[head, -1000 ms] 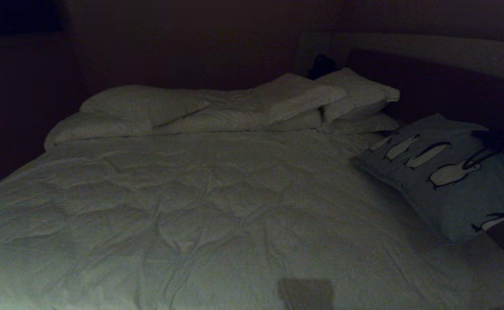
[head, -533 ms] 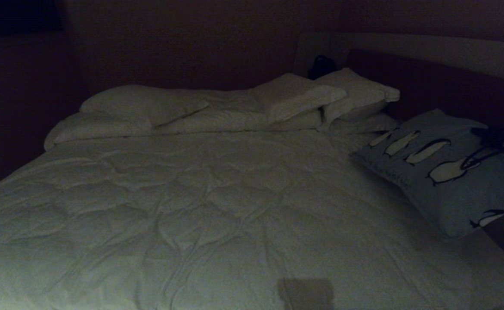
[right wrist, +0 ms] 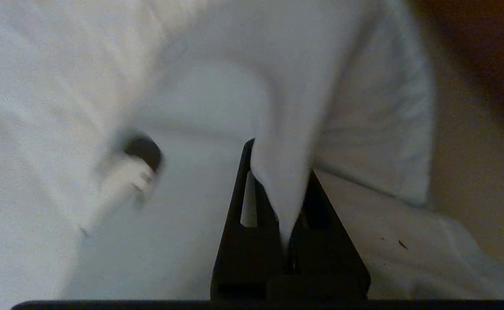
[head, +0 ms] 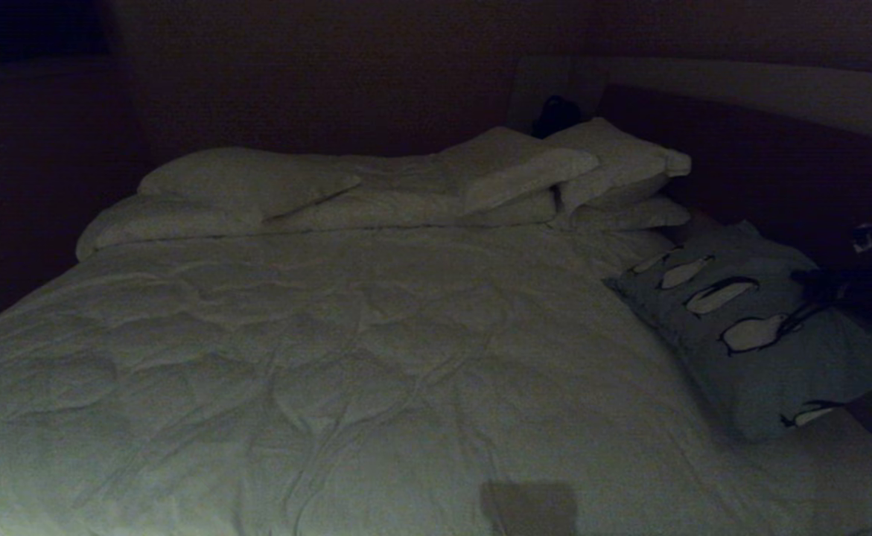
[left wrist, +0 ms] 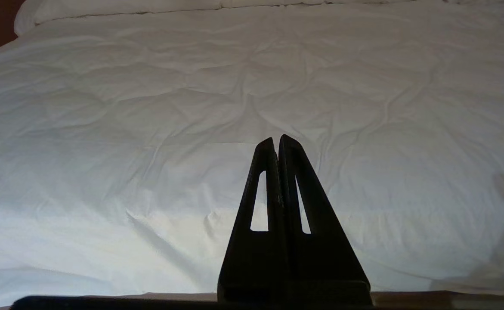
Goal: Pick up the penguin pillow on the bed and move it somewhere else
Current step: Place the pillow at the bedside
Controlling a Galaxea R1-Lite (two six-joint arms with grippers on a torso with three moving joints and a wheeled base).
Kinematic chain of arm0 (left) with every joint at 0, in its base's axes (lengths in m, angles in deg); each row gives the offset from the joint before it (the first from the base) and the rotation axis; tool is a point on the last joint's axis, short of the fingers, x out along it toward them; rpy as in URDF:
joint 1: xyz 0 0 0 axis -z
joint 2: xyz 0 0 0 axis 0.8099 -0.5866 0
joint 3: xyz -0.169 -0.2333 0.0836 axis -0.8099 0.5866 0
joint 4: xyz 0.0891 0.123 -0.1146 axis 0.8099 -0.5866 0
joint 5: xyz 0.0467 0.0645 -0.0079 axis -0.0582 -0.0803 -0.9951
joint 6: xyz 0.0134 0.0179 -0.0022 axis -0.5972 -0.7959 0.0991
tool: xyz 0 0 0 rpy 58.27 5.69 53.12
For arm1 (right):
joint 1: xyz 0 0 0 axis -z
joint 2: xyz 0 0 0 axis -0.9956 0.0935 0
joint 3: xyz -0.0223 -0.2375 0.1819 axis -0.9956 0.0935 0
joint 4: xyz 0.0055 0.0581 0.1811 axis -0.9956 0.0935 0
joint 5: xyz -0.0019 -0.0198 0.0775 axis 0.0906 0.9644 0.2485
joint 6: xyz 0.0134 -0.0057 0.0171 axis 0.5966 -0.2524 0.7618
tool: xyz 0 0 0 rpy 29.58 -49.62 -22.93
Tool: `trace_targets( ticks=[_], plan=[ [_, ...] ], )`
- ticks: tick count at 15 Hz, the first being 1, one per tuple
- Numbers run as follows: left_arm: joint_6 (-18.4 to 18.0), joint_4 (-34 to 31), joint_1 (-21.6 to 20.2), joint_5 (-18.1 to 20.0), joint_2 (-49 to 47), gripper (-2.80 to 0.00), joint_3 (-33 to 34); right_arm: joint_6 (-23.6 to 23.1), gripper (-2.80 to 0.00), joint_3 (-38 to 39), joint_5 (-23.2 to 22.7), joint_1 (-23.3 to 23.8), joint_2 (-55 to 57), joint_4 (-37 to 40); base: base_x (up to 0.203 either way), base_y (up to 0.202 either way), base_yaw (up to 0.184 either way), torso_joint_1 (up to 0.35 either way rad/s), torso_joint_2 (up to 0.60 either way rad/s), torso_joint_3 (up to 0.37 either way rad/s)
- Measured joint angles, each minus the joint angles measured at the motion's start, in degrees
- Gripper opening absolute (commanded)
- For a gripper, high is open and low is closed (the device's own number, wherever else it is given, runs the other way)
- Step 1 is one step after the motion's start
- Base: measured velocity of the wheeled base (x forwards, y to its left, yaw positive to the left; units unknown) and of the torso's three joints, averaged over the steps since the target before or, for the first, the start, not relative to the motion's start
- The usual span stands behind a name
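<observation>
We see the right gripper [right wrist: 282,189] pinching the pillow [head: 748,335] at the bed's [head: 346,357] three o'clock edge; its text unreadable; left gripper [left wrist: 276,144] closed, empty.

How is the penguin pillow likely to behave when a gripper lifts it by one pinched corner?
Probably floppy: the penguin pillow sags on the bed, and its fabric bunches in the right gripper. Likely light, since one pinch holds it. It won't roll.

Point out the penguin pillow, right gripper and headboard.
penguin pillow [head: 763,350]: head view, printed face below the penguins.
right gripper [right wrist: 284,189]: right wrist view, between fingertips, pinching pillow fabric.
headboard [head: 763,156]: head view, dark panel.
</observation>
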Motion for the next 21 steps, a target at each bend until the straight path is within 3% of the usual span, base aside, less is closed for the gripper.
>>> trace_targets(
  ticks=[8, 9, 14, 21],
  plan=[
    [-0.01, 0.01, 0.00, -0.01, 0.01, -2.80, 0.00, -7.24, -2.80, 6.40, 1.13, 1.13, 3.22, 0.07, 0.000, 0.000, 0.000, 0.000, 0.00, 0.000],
    [-0.05, 0.00, 0.00, 0.00, 0.00, -2.80, 0.00, -7.42, 0.00, 6.47, 1.16, 1.52, 3.23, 0.07, 0.000, 0.000, 0.000, 0.000, 0.00, 0.000],
    [-0.02, 0.00, 0.00, 0.00, 0.02, -2.80, 0.00, -7.04, 0.00, 6.73, 1.09, 3.42, 0.55, 0.49, 0.000, 0.000, 0.000, 0.000, 0.00, 0.000],
    [-0.05, -0.02, 0.00, 0.00, 0.02, -2.80, 0.00, -3.39, 0.00, 8.17, 1.08, 4.52, -13.06, 0.92, 0.000, 0.000, 0.000, 0.000, 0.00, 0.000]
  ],
)
